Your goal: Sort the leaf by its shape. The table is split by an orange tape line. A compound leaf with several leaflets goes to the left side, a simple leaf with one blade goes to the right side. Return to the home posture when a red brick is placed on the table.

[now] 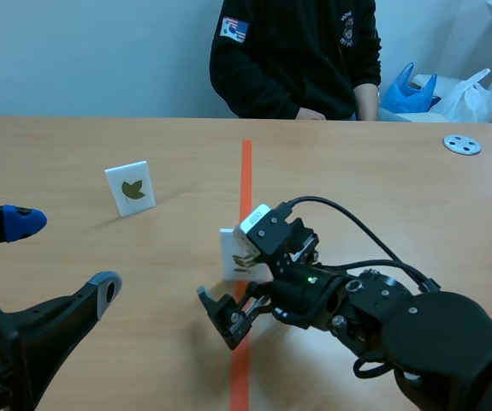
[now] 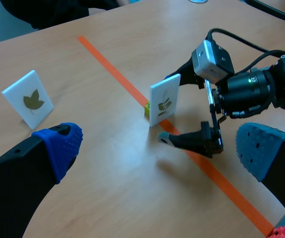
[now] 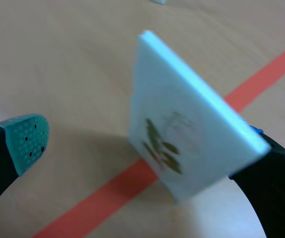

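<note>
At scene centre the right gripper (image 1: 239, 272) straddles the compound-leaf card (image 2: 163, 101) with its fingers spread. Its far finger is mostly hidden, possibly touching the card. The left gripper (image 1: 64, 255), lower left, is spread wide, its arm cut off.

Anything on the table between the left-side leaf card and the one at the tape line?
No. The stretch between the left-side card and the card at the tape is bare table, as the scene and left wrist views both show.
</note>
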### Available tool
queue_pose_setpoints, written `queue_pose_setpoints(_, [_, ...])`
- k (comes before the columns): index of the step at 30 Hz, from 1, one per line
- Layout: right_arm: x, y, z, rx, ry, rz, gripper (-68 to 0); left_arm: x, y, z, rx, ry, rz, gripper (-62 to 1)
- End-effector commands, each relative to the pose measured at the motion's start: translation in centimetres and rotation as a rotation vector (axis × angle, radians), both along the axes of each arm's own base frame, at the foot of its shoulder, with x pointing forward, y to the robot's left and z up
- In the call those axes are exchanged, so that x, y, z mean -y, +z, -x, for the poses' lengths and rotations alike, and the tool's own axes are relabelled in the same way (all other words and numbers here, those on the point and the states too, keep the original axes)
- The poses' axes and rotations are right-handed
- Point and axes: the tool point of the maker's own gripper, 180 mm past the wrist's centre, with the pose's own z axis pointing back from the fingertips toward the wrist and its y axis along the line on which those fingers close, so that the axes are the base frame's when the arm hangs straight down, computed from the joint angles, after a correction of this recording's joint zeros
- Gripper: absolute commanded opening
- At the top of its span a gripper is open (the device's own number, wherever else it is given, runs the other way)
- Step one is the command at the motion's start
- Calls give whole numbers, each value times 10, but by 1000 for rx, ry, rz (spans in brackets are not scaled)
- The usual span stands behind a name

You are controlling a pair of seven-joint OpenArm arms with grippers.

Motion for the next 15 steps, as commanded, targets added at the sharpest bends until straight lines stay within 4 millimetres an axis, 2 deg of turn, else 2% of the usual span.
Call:
queue_pose_setpoints(1, [3, 18, -15, 56, -3, -15, -99, 4, 9, -2, 26, -2, 27, 14])
queue_pose_setpoints(3, [5, 17, -15, 56, -4, -11, -175, 4, 9, -2, 26, -2, 27, 14])
queue_pose_setpoints(6, [8, 16, -15, 56, -5, -5, -234, 4, 9, -2, 26, -2, 27, 14])
queue_pose_setpoints(10, [13, 16, -16, 61, -7, 1, -360, 4, 9, -2, 26, -2, 27, 14])
queue_pose_setpoints(15, [17, 16, -16, 66, -9, 5, -470, 4, 9, -2, 26, -2, 27, 14])
